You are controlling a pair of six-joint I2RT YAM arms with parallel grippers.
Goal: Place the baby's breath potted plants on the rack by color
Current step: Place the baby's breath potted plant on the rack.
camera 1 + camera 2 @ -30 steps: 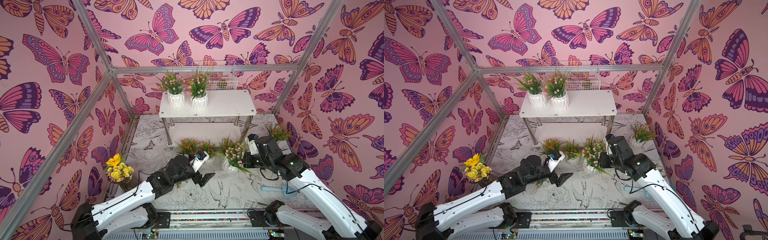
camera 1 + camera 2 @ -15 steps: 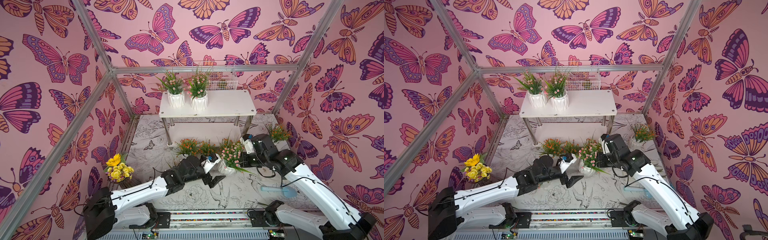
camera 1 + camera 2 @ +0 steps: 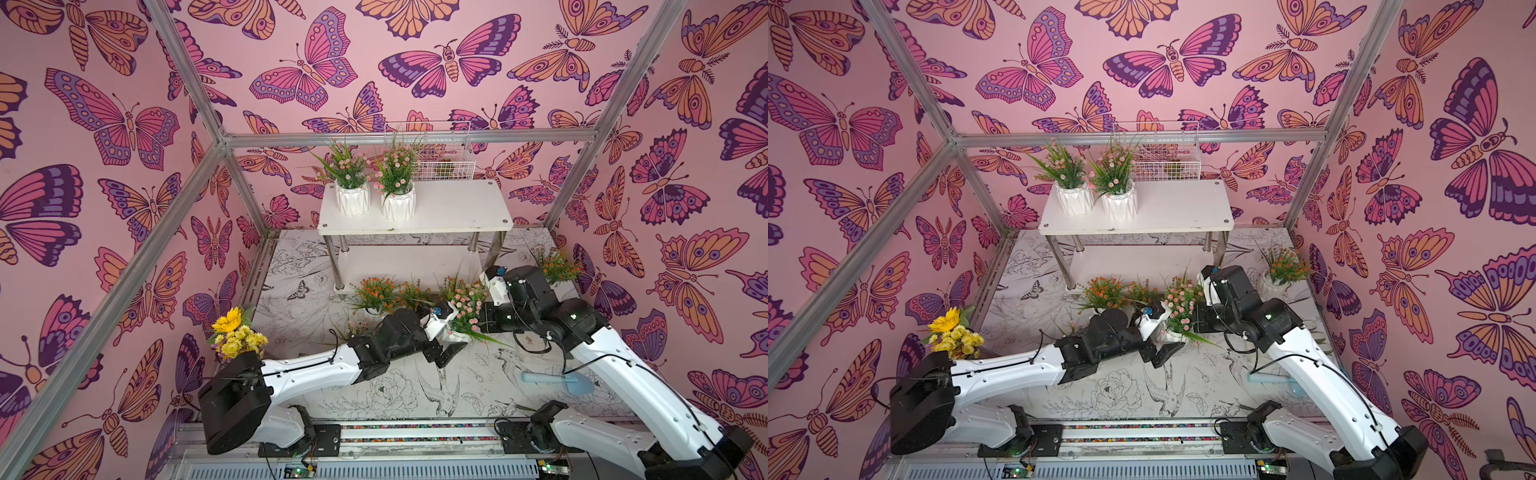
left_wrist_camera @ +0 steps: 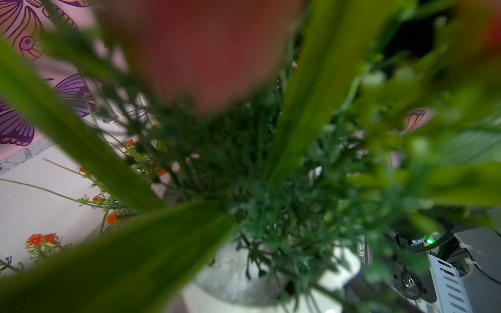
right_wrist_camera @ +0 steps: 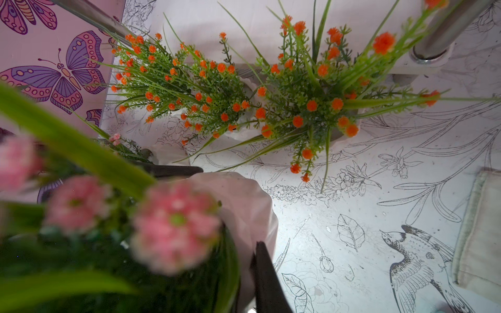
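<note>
Moved left pincer (image 3: 446, 338) to pink plant (image 3: 467, 301); grip unclear. Pinching it with right pincer (image 3: 478, 326). Two pots (image 3: 352, 199) on rack (image 3: 449, 212), 12 o'clock; more left.

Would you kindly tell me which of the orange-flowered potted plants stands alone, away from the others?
The orange-flowered potted plant by the right wall stands alone; the other orange-flowered plants crowd together in front of the rack.
</note>
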